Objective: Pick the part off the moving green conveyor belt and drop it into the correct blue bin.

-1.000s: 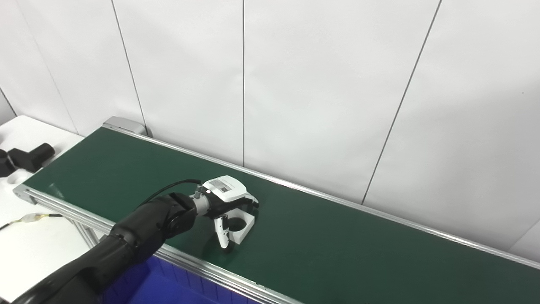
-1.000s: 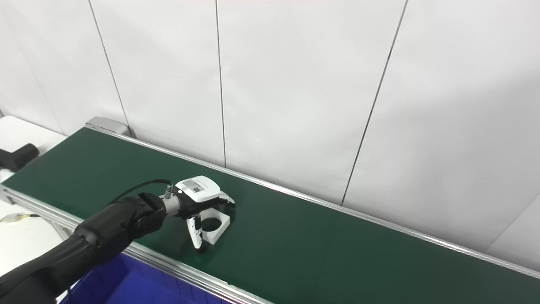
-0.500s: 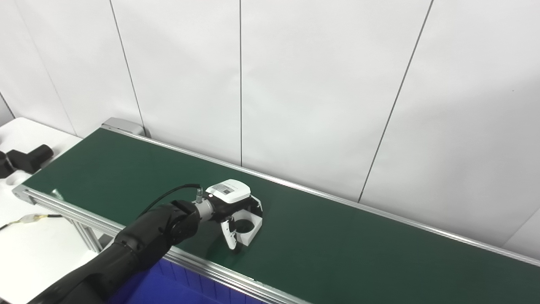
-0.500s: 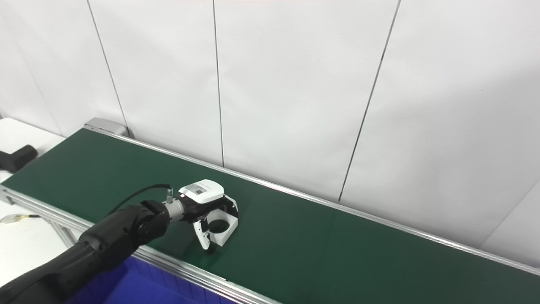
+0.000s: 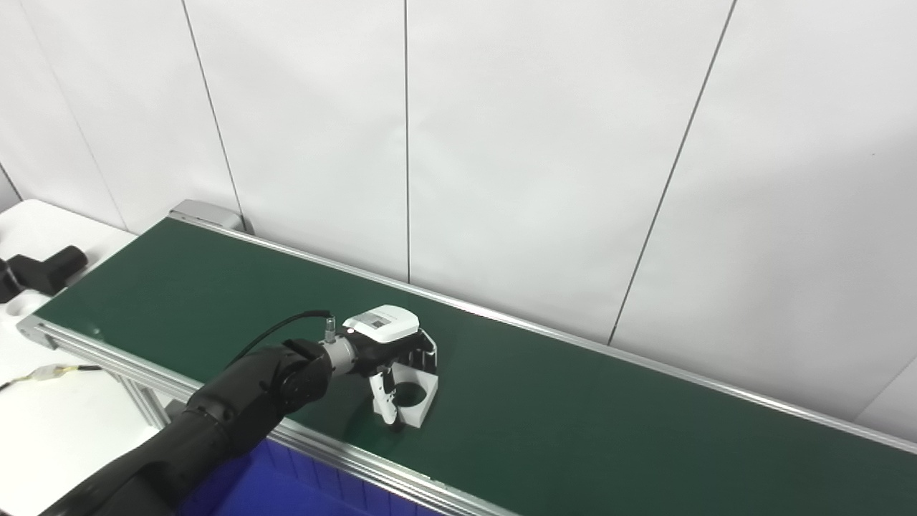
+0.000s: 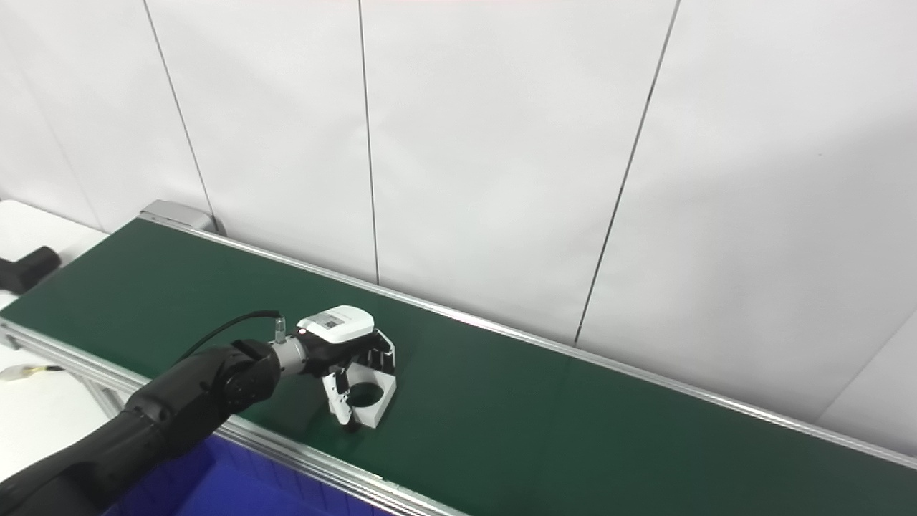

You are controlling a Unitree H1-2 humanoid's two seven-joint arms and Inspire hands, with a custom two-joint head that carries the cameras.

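One hand is all I have in view: my left hand [image 5: 387, 344], reaching out over the green conveyor belt [image 5: 573, 401], which runs long beneath it and away to either side. The blue bin [image 6: 208, 480] sits below and behind the hand, at the belt's near rail, only a corner showing. The white part [image 5: 413, 394], a block with a round hole, lies on the belt directly under the hand, thumb on its near side and fingers [image 5: 423, 347] curled over the far side. I cannot tell whether the grasp is tight yet. I'd close firmly, then lift straight before swinging back. Nothing blocks that path; black fittings [image 5: 43, 269] sit far off beyond the belt's end.
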